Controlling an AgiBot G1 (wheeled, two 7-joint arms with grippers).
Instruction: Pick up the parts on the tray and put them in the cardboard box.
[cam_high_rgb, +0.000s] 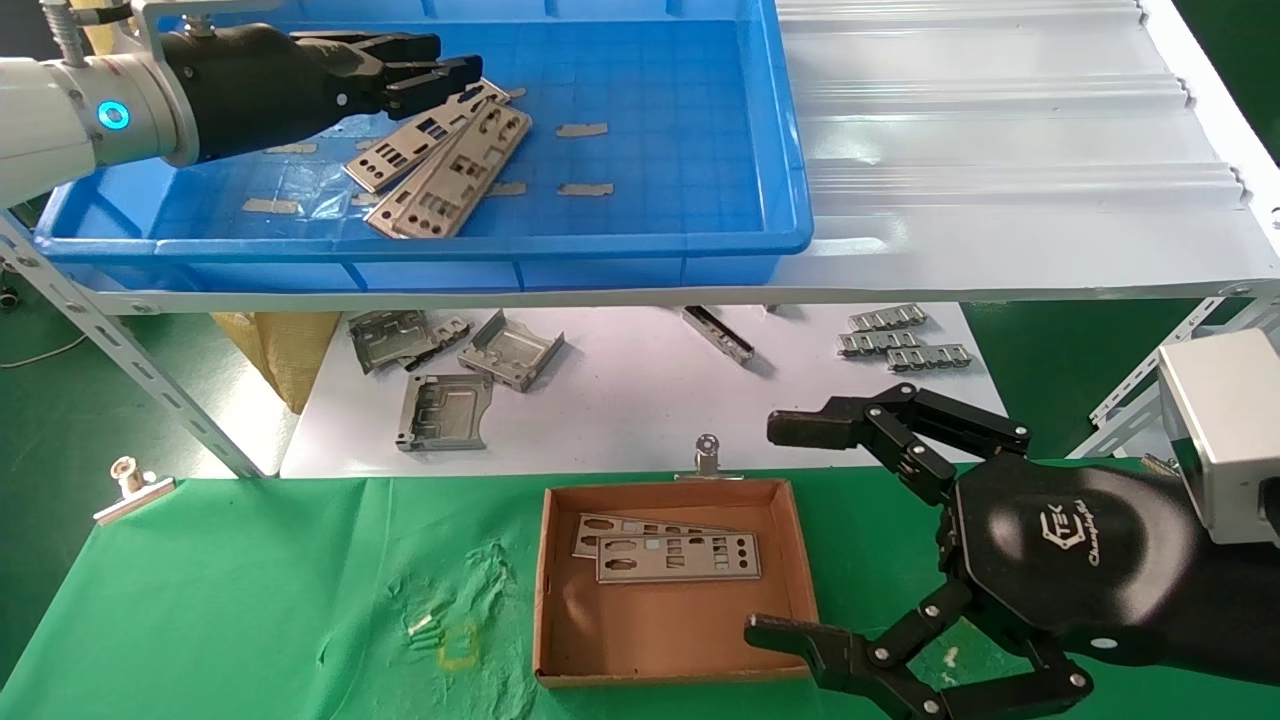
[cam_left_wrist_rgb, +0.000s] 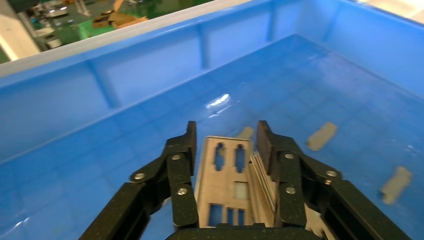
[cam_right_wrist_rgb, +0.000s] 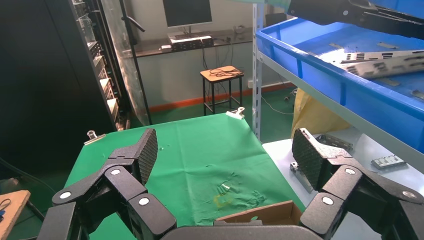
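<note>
- In the head view, two parts (cam_high_rgb: 665, 548) are seen lying in the cardboard box (cam_high_rgb: 672, 580) (hidden from the left wrist view).
- More parts (cam_high_rgb: 440, 150) are stacked in the tray (cam_high_rgb: 690, 150).
- The left gripper (cam_left_wrist_rgb: 225, 145) is held partly open, its fingers (cam_left_wrist_rgb: 182, 165) over the back plate's end, contact not discernible.
- The right gripper (cam_high_rgb: 790, 530) is spread wide, empty, beside the box.
</note>
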